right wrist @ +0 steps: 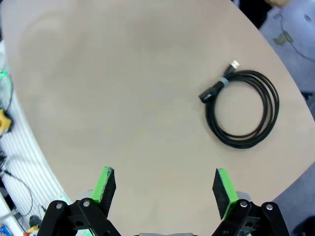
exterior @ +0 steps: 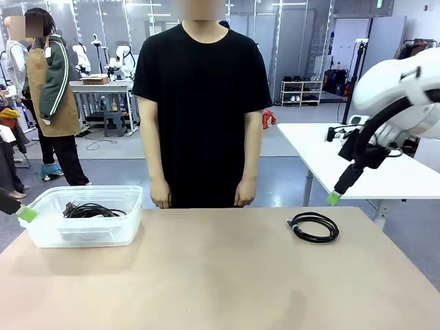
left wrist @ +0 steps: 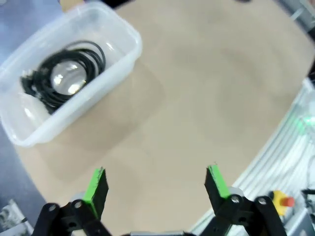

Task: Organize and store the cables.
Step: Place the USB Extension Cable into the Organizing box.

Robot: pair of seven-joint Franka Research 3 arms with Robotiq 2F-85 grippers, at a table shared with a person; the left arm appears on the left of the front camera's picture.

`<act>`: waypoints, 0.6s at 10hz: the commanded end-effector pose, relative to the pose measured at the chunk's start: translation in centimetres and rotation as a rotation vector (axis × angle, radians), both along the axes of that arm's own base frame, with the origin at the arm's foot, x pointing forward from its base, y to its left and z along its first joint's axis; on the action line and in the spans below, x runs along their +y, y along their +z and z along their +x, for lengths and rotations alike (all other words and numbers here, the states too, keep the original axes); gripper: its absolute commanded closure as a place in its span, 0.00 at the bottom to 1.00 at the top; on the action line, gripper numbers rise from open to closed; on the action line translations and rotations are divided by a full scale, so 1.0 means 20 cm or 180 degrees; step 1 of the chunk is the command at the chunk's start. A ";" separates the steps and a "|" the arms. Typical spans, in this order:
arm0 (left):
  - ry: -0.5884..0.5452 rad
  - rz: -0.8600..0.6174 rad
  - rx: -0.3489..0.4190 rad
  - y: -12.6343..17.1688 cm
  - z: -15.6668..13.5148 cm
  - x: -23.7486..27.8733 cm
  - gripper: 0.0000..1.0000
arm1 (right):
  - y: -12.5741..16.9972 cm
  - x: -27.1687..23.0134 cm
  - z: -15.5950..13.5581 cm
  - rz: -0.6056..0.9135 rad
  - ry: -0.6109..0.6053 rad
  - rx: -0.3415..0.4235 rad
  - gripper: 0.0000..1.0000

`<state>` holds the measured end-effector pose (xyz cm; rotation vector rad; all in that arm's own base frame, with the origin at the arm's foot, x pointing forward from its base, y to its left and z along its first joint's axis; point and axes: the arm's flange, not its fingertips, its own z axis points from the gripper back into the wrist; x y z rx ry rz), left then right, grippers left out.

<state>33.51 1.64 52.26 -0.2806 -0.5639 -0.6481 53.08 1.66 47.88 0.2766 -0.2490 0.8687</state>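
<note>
A coiled black cable [exterior: 313,227] lies on the tan table at the far right, also in the right wrist view [right wrist: 243,109], with a pale tie near its plug ends. More black cables [exterior: 93,210] lie coiled inside the clear plastic bin [exterior: 130,206] at the far left, seen from above in the left wrist view [left wrist: 64,73]. My right gripper [right wrist: 164,189] hovers open above the table, apart from the loose coil; one green fingertip [exterior: 333,199] shows in the front view. My left gripper [left wrist: 156,186] hangs open over bare table beside the bin [left wrist: 125,69], its green pad [exterior: 27,214] at the bin's left end.
A person in a black shirt stands at the far edge of the table, hands [exterior: 161,201] hanging at their sides. A white table [exterior: 385,172] stands behind on the right. The tan tabletop [exterior: 220,275] spreads bare between bin and coil.
</note>
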 end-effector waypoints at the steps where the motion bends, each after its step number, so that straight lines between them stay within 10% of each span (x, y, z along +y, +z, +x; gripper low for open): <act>1: -0.0048 0.0010 0.0044 -0.04 0.00 -0.07 0.00 | -0.02 0.03 0.01 -0.0390 -0.0296 0.0004 0.00; 6: 0.0000 0.0000 0.0000 0.00 0.00 0.00 0.00 | 0.00 0.00 0.00 0.0000 0.0000 0.0000 0.00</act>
